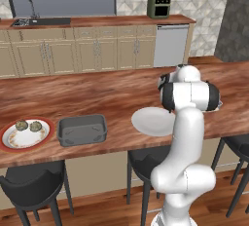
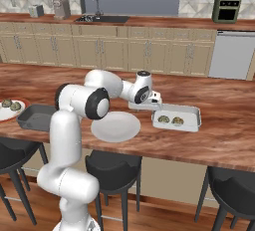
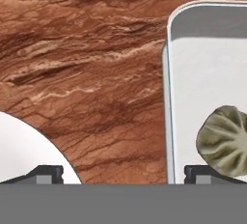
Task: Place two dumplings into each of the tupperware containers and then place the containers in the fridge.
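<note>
- Across the wooden island counter (image 1: 87,93) the left base view takes in the red-rimmed plate (image 1: 25,133), the dark grey container (image 1: 82,130) and the round white plate (image 1: 153,121); the arm's body covers most of the pale grey container there.
- From the right base view the pale grey container (image 2: 178,117) sits in the open, to the right of the white plate, and the dark one shows only partly behind the arm at the left edge.
- Back along the wall, a counter with a sink (image 1: 29,22), a green toaster oven (image 1: 158,5) and a silver dishwasher (image 1: 170,45) appear in both base views.
- Two containers in all: the dark grey one holds nothing, the pale grey one holds two dumplings (image 2: 169,121) lying side by side.
- Two plates: the red-rimmed one carries the other two dumplings (image 1: 27,125), close together; the white one is bare.
- Four dumplings counted.
- The gripper (image 2: 148,104) hangs low over the counter, just beside the pale container's left end, jaws spread wide and holding nothing.
- Looking along the hand, one dumpling (image 3: 224,141) lies inside the pale container near its rim, with the white plate's edge at the lower left and bare wood between them.
</note>
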